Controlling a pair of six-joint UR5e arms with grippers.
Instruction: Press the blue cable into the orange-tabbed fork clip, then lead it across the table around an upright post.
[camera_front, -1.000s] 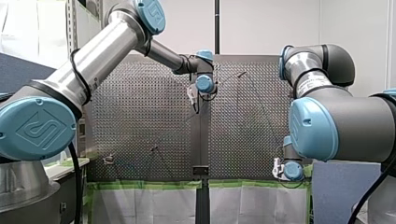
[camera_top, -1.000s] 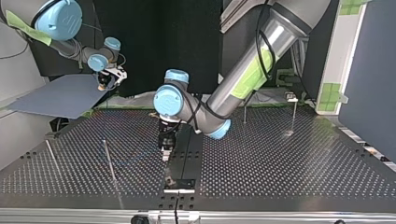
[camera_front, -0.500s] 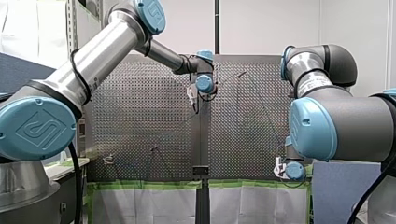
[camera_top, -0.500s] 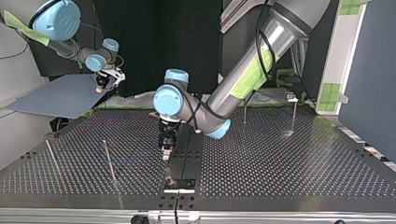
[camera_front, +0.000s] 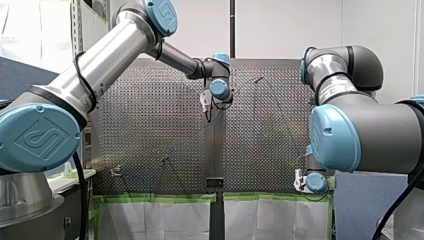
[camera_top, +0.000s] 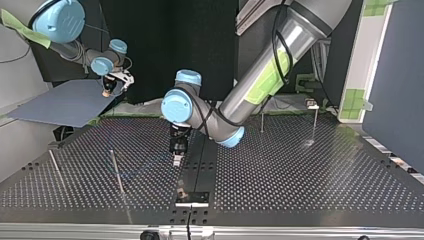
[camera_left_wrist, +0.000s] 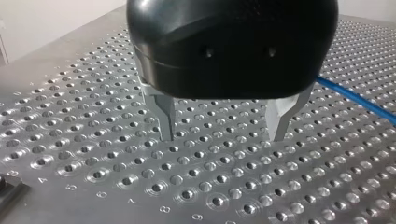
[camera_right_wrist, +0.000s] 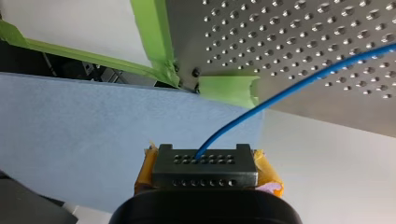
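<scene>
The blue cable (camera_right_wrist: 299, 88) leaves the jaws of my right gripper (camera_right_wrist: 204, 158), which is shut on it, and runs out over the perforated table (camera_right_wrist: 327, 28). That gripper (camera_top: 107, 91) hangs off the table's corner at the top view's left. A faint stretch of cable (camera_top: 142, 170) lies near an upright post (camera_top: 117, 172). My left gripper (camera_left_wrist: 222, 135) stands open just above the plate with nothing between its metal fingers (camera_left_wrist: 162, 116); the cable (camera_left_wrist: 357, 99) passes beside it. In the top view it (camera_top: 176, 159) is mid-table. A small clip (camera_top: 311, 104) sits at the far right edge.
More thin posts stand at the top view's left (camera_top: 55, 167) and far right (camera_top: 314, 125), (camera_top: 261, 122). A dark rail (camera_top: 197, 170) runs down the table's middle to a bracket (camera_top: 192, 197). A blue-grey board (camera_top: 60, 105) and green tape (camera_right_wrist: 154, 37) lie off the corner under my right gripper.
My right gripper has drifted slightly further toward the top view's left with the cable. My left gripper has shifted a little toward the far side of the table, still open.
</scene>
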